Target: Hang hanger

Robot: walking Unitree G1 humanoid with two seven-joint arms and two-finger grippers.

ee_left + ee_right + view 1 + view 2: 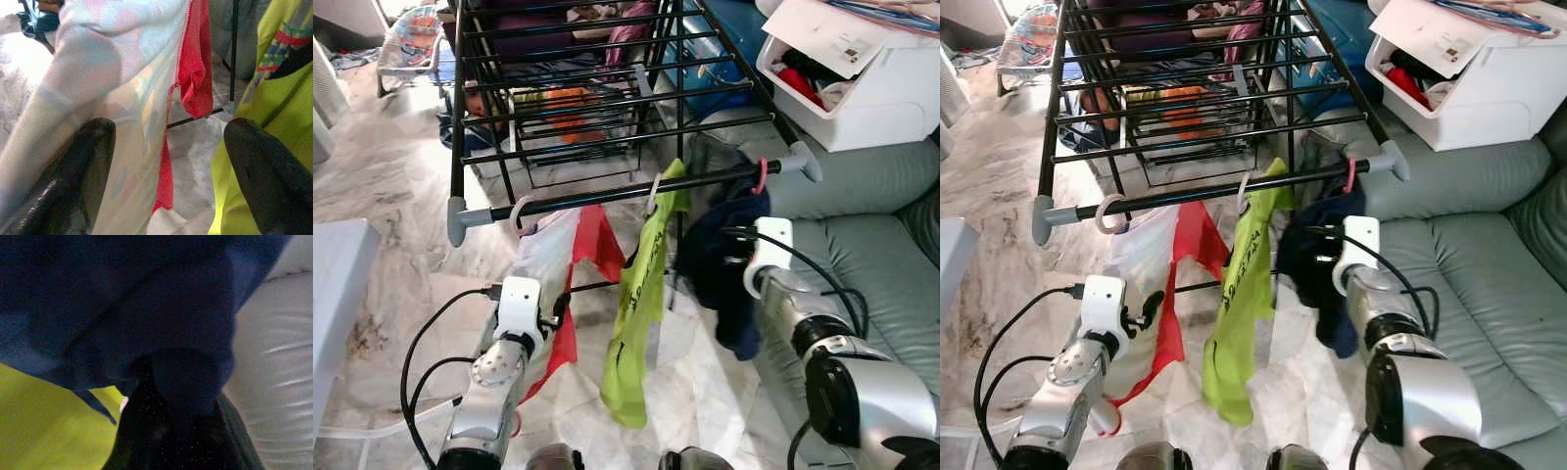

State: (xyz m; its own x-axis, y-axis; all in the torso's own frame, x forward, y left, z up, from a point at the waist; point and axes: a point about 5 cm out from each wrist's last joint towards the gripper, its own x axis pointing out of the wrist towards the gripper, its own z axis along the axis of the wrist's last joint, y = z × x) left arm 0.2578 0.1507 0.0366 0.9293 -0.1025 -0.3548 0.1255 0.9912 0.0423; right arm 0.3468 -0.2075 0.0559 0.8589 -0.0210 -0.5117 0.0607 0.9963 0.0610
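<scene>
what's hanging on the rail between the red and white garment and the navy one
A lime-green garment hangs between them from a white hanger hook on the drying rack's front rail, clearest in the eye views.

Three hangers hook over the drying rack's front rail [636,191]: a white hanger [522,215] on the left carrying a pale and red garment [570,257], a white hanger [654,193] in the middle with a lime-green shirt [639,294], and a pink hanger [761,175] on the right bearing a navy garment [722,259]
</scene>
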